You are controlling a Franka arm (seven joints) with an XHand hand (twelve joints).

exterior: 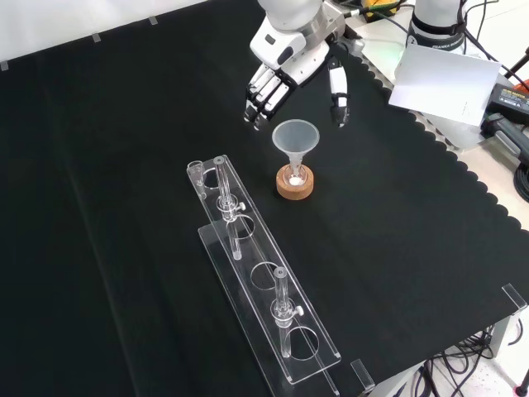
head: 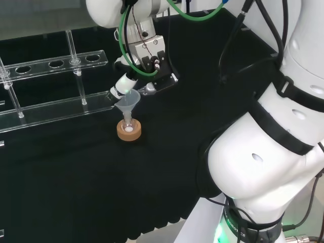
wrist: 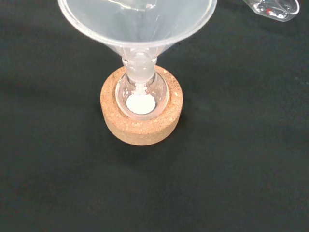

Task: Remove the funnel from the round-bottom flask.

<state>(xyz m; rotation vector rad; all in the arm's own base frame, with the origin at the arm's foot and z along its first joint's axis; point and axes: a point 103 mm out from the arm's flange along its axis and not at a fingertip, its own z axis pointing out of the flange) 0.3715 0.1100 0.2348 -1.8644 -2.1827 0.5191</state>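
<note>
Black cloth bench [exterior: 124, 165]: black-and-white hand [exterior: 285, 78] released, fingers straight, at 12 o'clock above translucent plastic funnel [exterior: 295, 139]; off-centre pinching risks tipping small clear round-bottom flask [wrist: 141, 94] off cork ring stand [exterior: 295, 184].

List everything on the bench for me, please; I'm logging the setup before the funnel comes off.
funnel: one, clear, seated in the neck of the flask, mid-cloth.
round-bottom flask: one, clear glass with something white at its bottom, sitting in the cork ring.
cork ring: one, tan, a stand under the flask.
tube rack: one, clear plastic, lower left of the flask in the front view.
cloth: one, black, covering the bench.
arm: one, white, at the right of the head view.
hand: one, black and white, fingers straight, beside the funnel's rim, not holding it.
</note>
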